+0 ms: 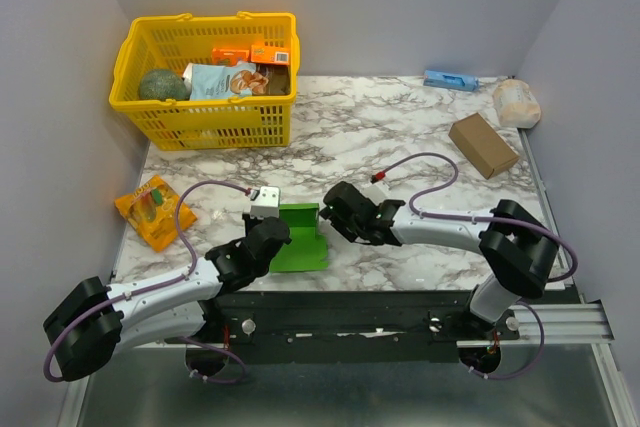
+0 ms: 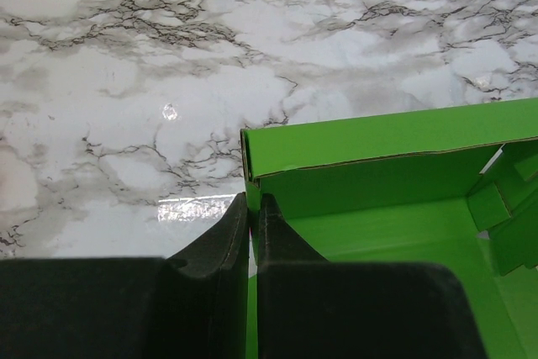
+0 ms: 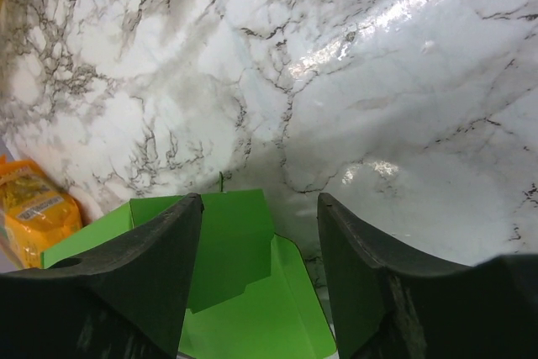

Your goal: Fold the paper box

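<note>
The bright green paper box (image 1: 301,236) lies partly folded near the table's front edge, between the two arms. My left gripper (image 1: 270,232) is shut on the box's left wall; in the left wrist view its jaws (image 2: 252,208) pinch the upright corner of that wall (image 2: 252,157), with the open inside and small flaps to the right. My right gripper (image 1: 335,209) is open just above the box's right side. In the right wrist view a folded-in green flap (image 3: 227,250) and the box floor show between its spread fingers (image 3: 261,208), which hold nothing.
A yellow basket (image 1: 205,112) with groceries stands at the back left. An orange packet lies at the left. A brown cardboard box (image 1: 483,144), a white bag (image 1: 516,102) and a blue item (image 1: 450,79) sit at the back right.
</note>
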Robot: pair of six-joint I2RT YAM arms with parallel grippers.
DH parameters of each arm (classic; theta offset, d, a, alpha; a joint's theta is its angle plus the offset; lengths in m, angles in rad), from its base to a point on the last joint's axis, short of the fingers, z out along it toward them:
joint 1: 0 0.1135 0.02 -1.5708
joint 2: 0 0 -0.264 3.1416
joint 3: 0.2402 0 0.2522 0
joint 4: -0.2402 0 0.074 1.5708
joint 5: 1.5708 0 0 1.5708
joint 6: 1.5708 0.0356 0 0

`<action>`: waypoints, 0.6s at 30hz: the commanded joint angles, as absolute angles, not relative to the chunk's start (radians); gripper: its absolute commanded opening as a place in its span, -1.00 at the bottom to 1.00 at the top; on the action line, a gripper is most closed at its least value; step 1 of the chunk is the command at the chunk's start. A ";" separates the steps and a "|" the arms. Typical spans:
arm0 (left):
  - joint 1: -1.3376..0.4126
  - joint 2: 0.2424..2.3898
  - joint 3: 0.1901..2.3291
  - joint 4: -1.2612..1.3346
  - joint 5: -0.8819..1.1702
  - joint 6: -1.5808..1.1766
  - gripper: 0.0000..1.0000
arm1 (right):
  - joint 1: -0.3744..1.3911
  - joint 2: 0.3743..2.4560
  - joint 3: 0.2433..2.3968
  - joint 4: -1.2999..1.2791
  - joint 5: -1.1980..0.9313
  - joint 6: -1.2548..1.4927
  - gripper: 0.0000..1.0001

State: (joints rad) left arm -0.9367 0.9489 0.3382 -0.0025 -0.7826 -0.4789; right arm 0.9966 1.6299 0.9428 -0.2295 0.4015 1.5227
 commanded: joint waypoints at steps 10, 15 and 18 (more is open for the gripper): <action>-0.951 0.927 0.353 0.052 -0.719 -0.491 -1.00 | 1.058 1.715 1.060 -0.186 0.442 1.644 0.34; -0.950 0.894 0.342 0.041 -0.730 -0.502 -1.00 | 1.058 1.674 1.023 -0.186 0.443 1.618 0.37; -0.922 0.850 0.324 0.038 -0.713 -0.517 -1.00 | 1.058 1.596 0.947 -0.183 0.469 1.550 0.41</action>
